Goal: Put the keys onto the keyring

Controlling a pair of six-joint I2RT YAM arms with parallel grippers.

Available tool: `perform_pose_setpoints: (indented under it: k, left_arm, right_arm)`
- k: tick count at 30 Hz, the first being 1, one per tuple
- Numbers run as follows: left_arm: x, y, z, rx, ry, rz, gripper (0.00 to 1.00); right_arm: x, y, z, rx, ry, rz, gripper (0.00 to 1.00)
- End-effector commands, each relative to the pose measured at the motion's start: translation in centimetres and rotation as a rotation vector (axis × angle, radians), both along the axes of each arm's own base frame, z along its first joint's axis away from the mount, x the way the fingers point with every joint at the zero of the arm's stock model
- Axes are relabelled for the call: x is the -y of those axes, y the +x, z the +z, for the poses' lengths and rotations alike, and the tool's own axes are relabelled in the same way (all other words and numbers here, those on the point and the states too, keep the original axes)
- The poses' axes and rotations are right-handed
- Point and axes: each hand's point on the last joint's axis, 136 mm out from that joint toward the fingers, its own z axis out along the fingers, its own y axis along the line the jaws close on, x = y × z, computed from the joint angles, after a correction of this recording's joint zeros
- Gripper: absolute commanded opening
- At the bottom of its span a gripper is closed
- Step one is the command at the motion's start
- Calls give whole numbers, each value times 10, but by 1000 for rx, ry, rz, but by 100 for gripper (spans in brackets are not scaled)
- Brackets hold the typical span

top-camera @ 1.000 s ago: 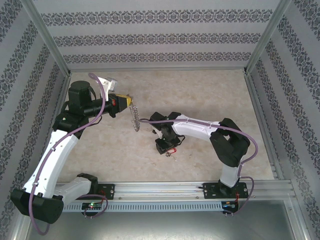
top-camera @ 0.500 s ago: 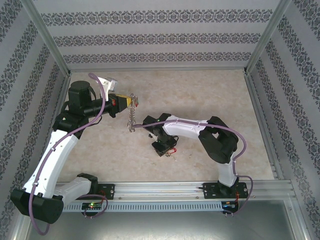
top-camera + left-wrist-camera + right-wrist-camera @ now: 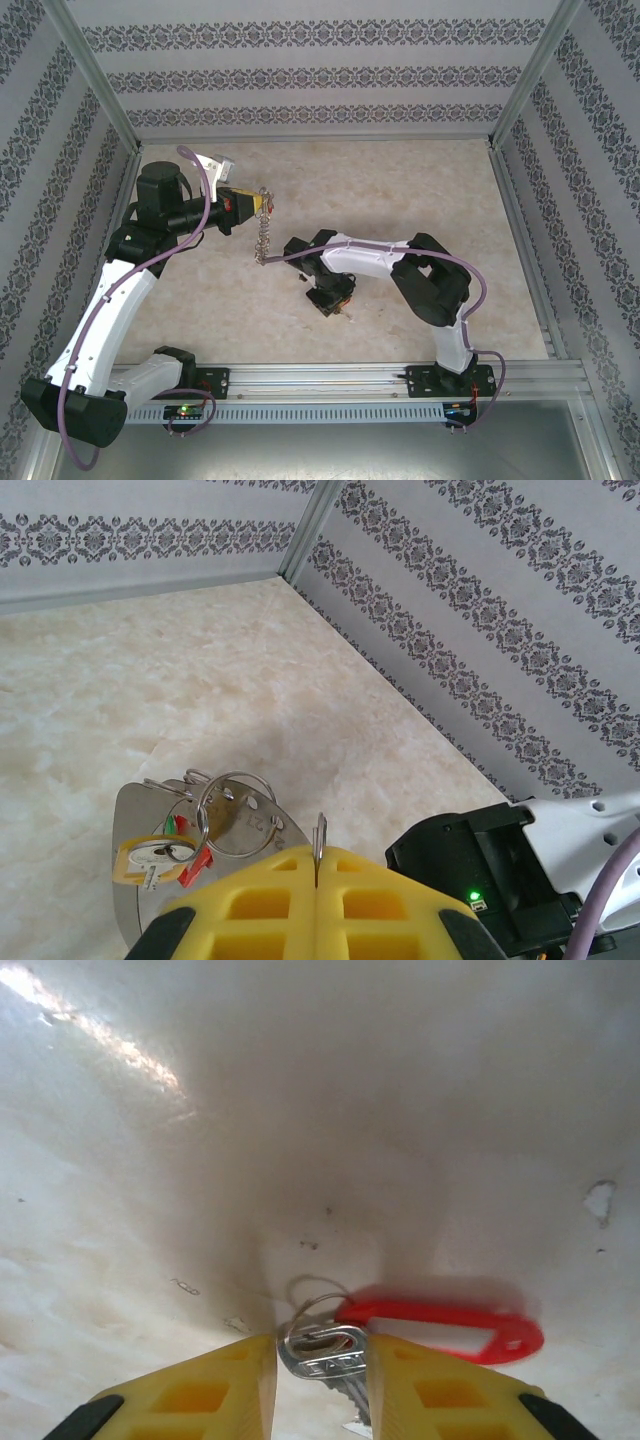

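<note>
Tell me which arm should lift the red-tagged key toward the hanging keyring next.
Right. The right gripper has its jaws closed around the silver key beside the red tag; the left gripper is shut on the keyring, holding it up.

The keyring point(image 3: 263, 237), a limp chain of small silvery links, hangs straight down, pinched at its top end, at 10 o'clock of the key point(image 3: 322, 1352). That silver key lies on the counter point(image 3: 200, 1160), with a thin wire ring point(image 3: 318, 1295) at its 12 o'clock and a red plastic tag point(image 3: 440, 1328) at 3 o'clock.
</note>
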Motion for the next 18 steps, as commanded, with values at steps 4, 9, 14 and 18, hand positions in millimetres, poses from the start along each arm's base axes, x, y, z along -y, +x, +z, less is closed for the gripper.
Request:
perform_pose_setpoints:
  k: [4, 9, 14, 18]
  left_arm:
    - [-4, 0, 9, 23, -16, 13, 0]
    - [-4, 0, 9, 22, -17, 12, 0]
    - [-4, -1, 9, 21, -19, 12, 0]
    - [-5, -1, 7, 13, -16, 16, 0]
  right_arm:
    - [-4, 7, 6, 37, -13, 29, 32]
    - [-6, 11, 8, 54, -7, 25, 33]
    - [-7, 9, 3, 41, -8, 22, 31]
    - [-9, 7, 1, 30, -4, 20, 31]
